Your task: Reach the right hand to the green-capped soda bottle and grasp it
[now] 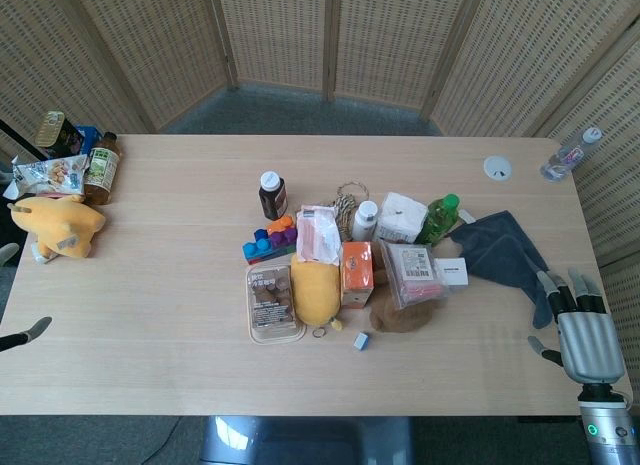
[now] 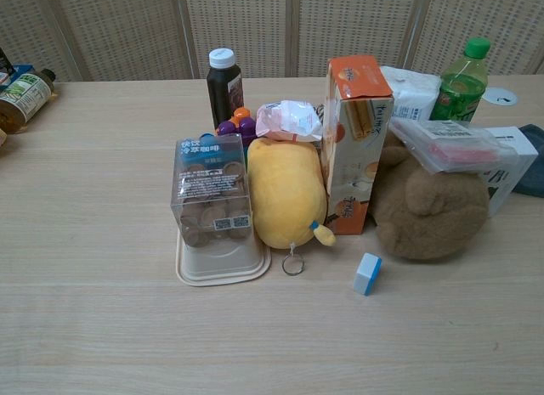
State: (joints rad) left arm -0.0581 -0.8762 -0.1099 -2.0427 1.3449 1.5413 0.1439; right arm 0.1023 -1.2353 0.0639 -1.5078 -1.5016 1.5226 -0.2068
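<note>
The right hand (image 1: 587,333) hovers at the table's near right edge, empty, fingers extended and slightly apart. From it, the green-capped soda bottle (image 1: 438,219) lies forward and to the left, across the grey cloth (image 1: 505,252), well apart from the hand. The bottle stands upright, just beside the white tissue pack (image 1: 402,216). The left hand (image 1: 27,332) barely shows at the far left edge, much farther off; it hovers open above the table.
</note>
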